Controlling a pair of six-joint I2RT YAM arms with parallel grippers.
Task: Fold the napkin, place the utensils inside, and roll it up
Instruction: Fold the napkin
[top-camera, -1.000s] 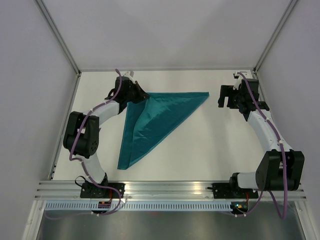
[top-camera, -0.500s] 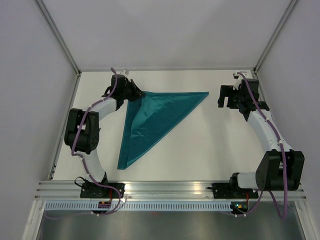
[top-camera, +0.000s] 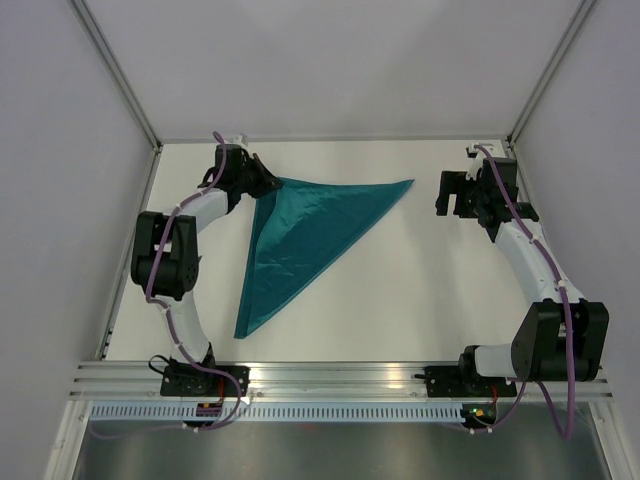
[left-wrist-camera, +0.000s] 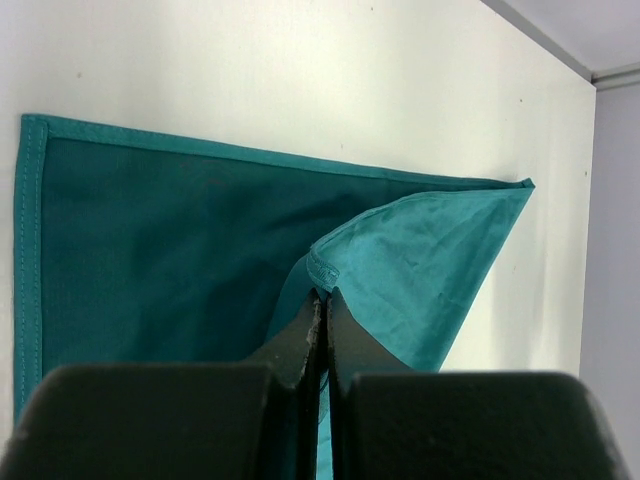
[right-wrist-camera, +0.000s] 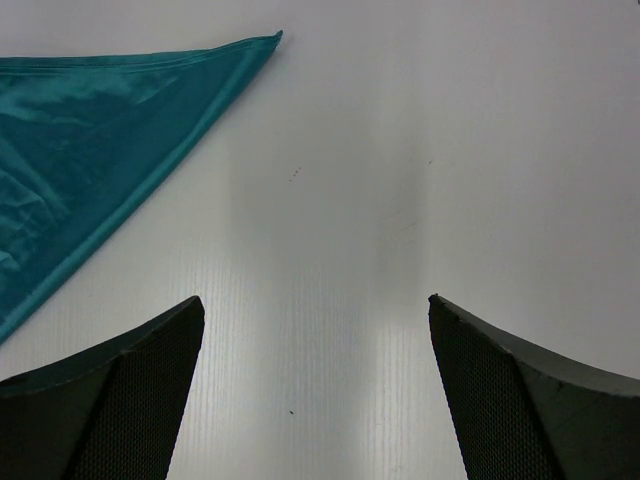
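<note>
- Napkin (top-camera: 310, 228) corner is pinched by the left end effector (left-wrist-camera: 322, 300). Fingers are pressed together on the cloth, with a hemmed fold of the lighter top layer right at the tips.
- Pinched corner is the napkin's near-right one, folded over toward the far-left one. Top layer puckers up into the grip. In the left wrist view the darker lower layer lies flat under it, its hem showing along two edges.
- Napkin is dark teal, folded into a triangle, lying on the desk (top-camera: 420, 300) left of centre.
- One straight edge runs from the grip rightward to a sharp tip. Another runs from the grip toward the near side to a narrow tip. The long diagonal side joins the two tips.
- Soft creases near the grip, cloth flatter toward both tips.
- Left arm reaches up the left side of the desk to the far-left area, wrist turned toward the napkin.
- Right end effector (right-wrist-camera: 315, 300) is spread wide with nothing between the fingers, bare desk beneath.
- It sits at the far right of the desk, near the napkin's right tip but apart from it. In the right wrist view that tip is at upper left, clear of both fingers.
</note>
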